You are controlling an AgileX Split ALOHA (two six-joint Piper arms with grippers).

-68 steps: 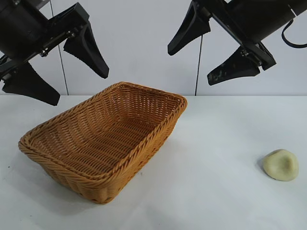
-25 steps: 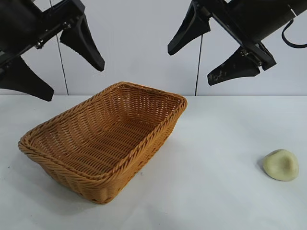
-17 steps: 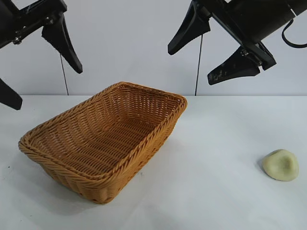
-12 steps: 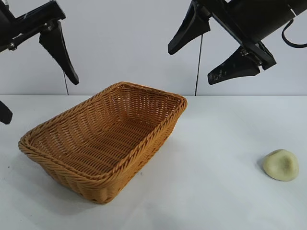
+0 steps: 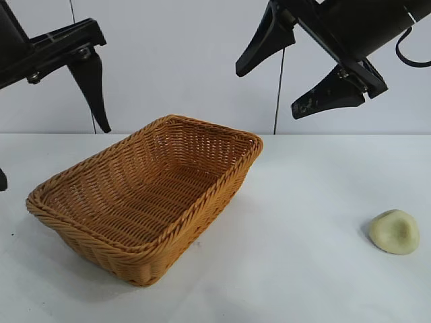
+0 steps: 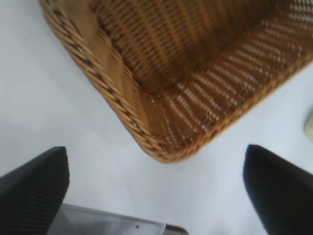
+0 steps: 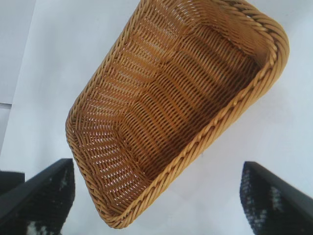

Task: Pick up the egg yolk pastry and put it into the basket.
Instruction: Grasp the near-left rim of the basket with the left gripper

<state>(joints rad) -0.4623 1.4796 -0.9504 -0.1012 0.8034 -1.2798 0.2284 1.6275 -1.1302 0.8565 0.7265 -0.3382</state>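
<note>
The egg yolk pastry (image 5: 394, 231), a pale cream lump with a dent, lies on the white table at the right, far from both grippers. The orange-tan wicker basket (image 5: 94, 245) stands left of centre with nothing in it. My left gripper (image 5: 52, 156) hangs open and empty high over the basket's left end; its wrist view shows a basket corner (image 6: 122, 98) below wide-apart fingers (image 6: 34, 181). My right gripper (image 5: 268, 93) is open and empty, high above the basket's far right corner. Its wrist view looks down on the basket (image 7: 230, 112) between the fingers (image 7: 276, 200).
The white table (image 5: 303, 182) runs up to a pale back wall. A pale sliver at the edge of the left wrist view (image 6: 309, 126) may be the pastry. A bare stretch of table separates the basket from the pastry.
My left gripper has swung leftward and turned, one finger now nearly out of view at the left edge. The right gripper, basket and pastry have not moved.
</note>
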